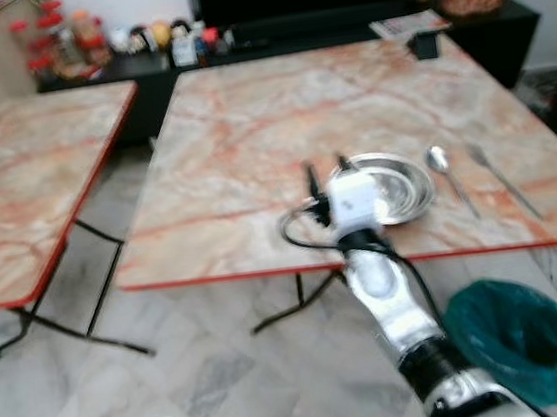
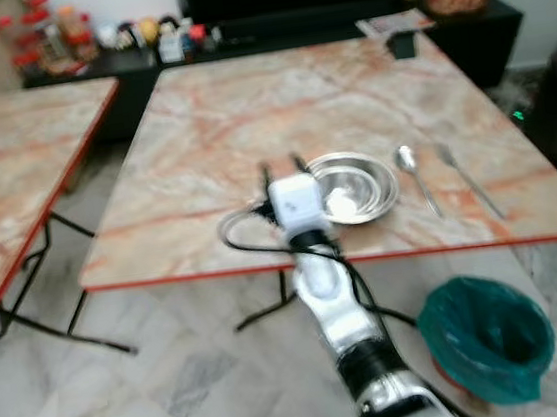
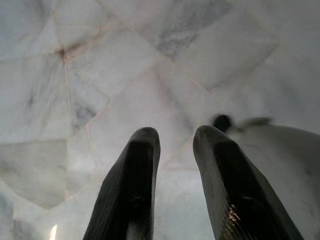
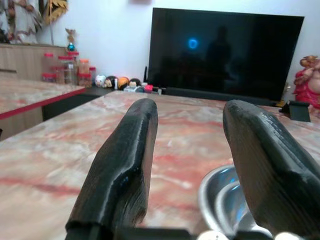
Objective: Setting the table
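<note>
While the steel bowl (image 1: 390, 187), spoon (image 1: 449, 179) and fork (image 1: 502, 179) already lie together on the table (image 1: 251, 141), we judge setting partly done. Our right gripper (image 4: 187, 165) hovers empty, fingers apart, beside the bowl. Our left gripper (image 3: 175, 185), slightly parted, hangs over floor tiles (image 3: 100, 75).

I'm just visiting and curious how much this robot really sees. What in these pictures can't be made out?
- Bowl: its near left edge sits behind the right tool in the eye views; the right wrist view cuts it off at the bottom edge.
- Spoon and fork: blurred, details unclear.
- Small items on the cabinet: too small and blurred to identify.
- Green bin: contents lost in shadow.
- Left tool: open over floor tiles, blurred.
</note>
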{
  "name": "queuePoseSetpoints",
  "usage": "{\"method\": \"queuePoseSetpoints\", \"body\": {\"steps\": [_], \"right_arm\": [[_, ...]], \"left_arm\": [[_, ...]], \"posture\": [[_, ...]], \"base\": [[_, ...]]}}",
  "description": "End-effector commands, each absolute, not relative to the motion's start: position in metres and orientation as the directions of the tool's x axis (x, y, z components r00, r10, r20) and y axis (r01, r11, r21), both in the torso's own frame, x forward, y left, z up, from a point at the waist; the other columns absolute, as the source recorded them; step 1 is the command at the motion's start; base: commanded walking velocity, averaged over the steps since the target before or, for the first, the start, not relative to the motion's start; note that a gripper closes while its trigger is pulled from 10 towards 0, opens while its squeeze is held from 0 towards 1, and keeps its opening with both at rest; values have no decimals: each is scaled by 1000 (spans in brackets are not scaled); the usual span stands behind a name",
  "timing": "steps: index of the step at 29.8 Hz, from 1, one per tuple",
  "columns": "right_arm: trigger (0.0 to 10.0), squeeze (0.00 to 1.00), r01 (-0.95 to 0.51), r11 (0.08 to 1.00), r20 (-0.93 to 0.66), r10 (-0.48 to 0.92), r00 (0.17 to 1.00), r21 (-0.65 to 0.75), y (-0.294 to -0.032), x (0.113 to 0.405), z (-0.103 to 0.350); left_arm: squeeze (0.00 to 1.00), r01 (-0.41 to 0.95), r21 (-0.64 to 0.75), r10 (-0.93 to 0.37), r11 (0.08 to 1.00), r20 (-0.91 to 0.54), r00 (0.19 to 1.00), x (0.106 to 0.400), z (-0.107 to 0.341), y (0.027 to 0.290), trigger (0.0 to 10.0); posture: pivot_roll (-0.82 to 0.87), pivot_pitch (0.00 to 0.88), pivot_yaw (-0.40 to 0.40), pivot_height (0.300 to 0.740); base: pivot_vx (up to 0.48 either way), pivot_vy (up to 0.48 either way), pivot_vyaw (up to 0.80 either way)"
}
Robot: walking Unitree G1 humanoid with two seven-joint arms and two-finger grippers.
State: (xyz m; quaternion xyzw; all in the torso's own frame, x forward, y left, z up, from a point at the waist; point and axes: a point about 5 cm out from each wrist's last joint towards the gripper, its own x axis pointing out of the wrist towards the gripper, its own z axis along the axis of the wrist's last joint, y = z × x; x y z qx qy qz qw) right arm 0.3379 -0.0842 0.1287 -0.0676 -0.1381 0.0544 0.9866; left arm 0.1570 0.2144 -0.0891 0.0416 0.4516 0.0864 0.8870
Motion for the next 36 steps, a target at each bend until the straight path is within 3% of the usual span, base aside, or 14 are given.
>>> {"method": "queuePoseSetpoints", "body": {"steps": [1, 6, 15, 20, 26, 29, 32, 36], "right_arm": [[10000, 0, -132, 979, 278, 171, 945, -157, -73, 337, 133], [10000, 0, -136, 975, 273, 181, 945, -176, -75, 335, 130], [10000, 0, -154, 946, 173, 209, 962, -287, -94, 307, 83], [10000, 0, -150, 936, 67, 180, 981, -318, -109, 293, 56], [10000, 0, -156, 926, -179, 98, 979, -344, -137, 267, 5], [10000, 0, -157, 927, -191, 95, 977, -341, -138, 266, 2], [10000, 0, -164, 931, -445, 2, 895, -326, -167, 232, -39], [10000, 0, -90, 967, -566, -64, 822, -239, -182, 208, -59]], "left_arm": [[0, -126, 168, 210, 978, -795, 569, 155, -89, 221, 10000], [0, -125, 168, 209, 978, -798, 566, 152, -90, 221, 10000], [0, -104, 169, 198, 980, -802, 564, 151, -91, 220, 10000], [0, -94, 170, 193, 981, -800, 568, 153, -90, 219, 10000], [0, -92, 173, 194, 981, -802, 564, 151, -90, 220, 10000], [0, -90, 173, 193, 981, -804, 563, 150, -91, 220, 10000], [0, -91, 171, 192, 981, -804, 562, 151, -91, 219, 10000], [0, -93, 173, 195, 980, -801, 565, 152, -90, 221, 10000]], "posture": [[35, 21, 33, 740], [31, 14, 31, 740], [22, 0, 28, 740], [21, 0, 27, 740], [10, 22, 33, 740], [10, 22, 33, 740], [12, 36, 45, 740], [16, 34, 53, 740]], "base": [[0, 401, 0], [0, 406, 0], [0, 403, 0], [0, 403, 0], [0, 404, 0], [0, 401, 0], [0, 405, 0], [0, 405, 0]]}}
